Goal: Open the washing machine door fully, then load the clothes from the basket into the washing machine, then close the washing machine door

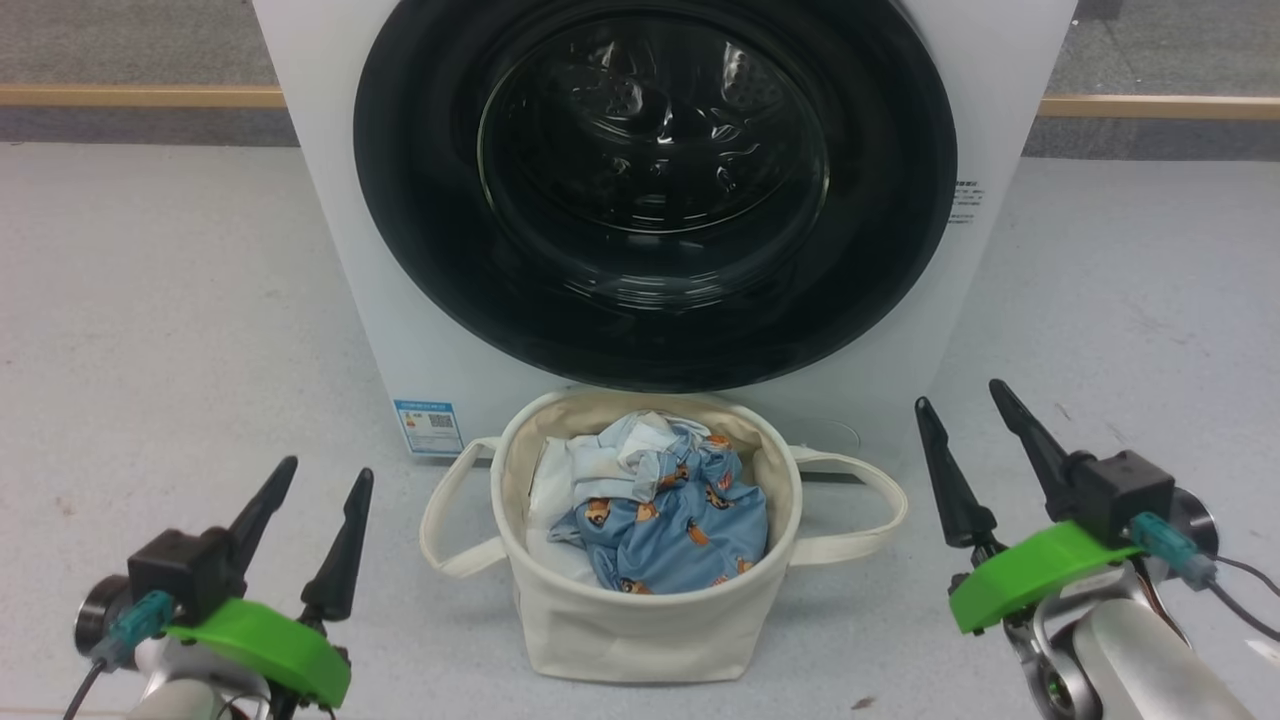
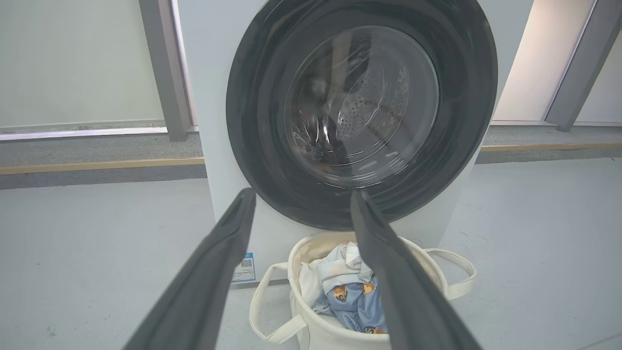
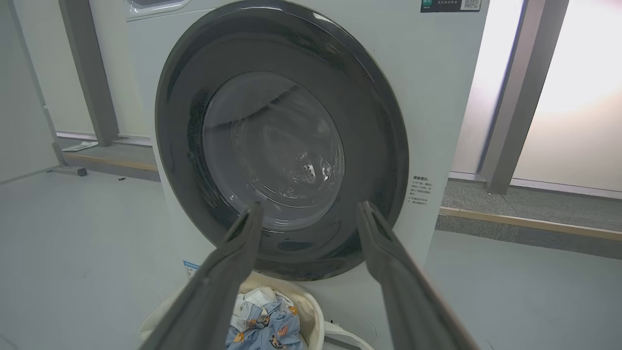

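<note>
At 12 o'clock: glossy black-rimmed round glass door (image 1: pixel 655 190), shut; stiff, slick, probably grip rim edge. At 6: cream canvas basket (image 1: pixel 630 630), soft blue bear-print clothes (image 1: pixel 670 520) inside. Spread, empty: left tool (image 1: pixel 328 468), right tool (image 1: pixel 957 394).

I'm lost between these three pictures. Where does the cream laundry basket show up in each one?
Head view: the basket stands at bottom centre, whole, on the floor.
Left wrist view: the basket is at the bottom edge, slightly right of centre, cut off below.
Right wrist view: the basket is at the bottom edge, left of centre, mostly cut off.
Shared landmark: the washing machine door, just above the basket every time.
</note>
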You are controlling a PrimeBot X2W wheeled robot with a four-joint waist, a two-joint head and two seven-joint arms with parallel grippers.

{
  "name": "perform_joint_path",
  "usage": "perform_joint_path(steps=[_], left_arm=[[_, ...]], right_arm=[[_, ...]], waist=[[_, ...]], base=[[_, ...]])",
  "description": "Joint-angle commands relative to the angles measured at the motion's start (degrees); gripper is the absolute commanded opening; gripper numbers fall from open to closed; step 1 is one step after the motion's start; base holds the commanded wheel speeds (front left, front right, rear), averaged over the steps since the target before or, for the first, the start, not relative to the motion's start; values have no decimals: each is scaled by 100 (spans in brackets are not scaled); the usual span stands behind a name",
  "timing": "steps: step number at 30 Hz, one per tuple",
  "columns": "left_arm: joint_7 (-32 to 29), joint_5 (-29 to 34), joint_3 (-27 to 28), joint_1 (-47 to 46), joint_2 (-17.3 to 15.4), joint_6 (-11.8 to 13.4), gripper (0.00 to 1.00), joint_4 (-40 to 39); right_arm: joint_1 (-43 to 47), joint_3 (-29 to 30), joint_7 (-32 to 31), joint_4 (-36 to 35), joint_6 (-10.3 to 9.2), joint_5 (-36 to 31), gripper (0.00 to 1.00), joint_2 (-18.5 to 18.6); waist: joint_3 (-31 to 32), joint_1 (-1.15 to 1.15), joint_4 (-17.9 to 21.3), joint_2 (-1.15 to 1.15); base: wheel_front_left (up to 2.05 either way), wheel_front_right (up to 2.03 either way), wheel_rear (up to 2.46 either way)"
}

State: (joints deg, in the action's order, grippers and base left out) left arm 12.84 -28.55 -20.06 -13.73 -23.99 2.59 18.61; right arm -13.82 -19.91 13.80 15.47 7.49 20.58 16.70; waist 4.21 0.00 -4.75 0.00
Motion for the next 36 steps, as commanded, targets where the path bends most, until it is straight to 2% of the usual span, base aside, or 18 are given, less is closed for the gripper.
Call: perform_joint_path(steps=[1,36], left_arm=[[107,155,171,-428,-306,64,100,-153],[132,113,99,-436,-376,240,100,-98]], right_arm=[[-270,-121,113,-173,0,-164,100,125],[-64,321,119,14,0,-98,100,-18]], waist=[[8,0,-7,0],[-38,0,-3,0]], base=[[0,0,0],[3,-1,-3]])
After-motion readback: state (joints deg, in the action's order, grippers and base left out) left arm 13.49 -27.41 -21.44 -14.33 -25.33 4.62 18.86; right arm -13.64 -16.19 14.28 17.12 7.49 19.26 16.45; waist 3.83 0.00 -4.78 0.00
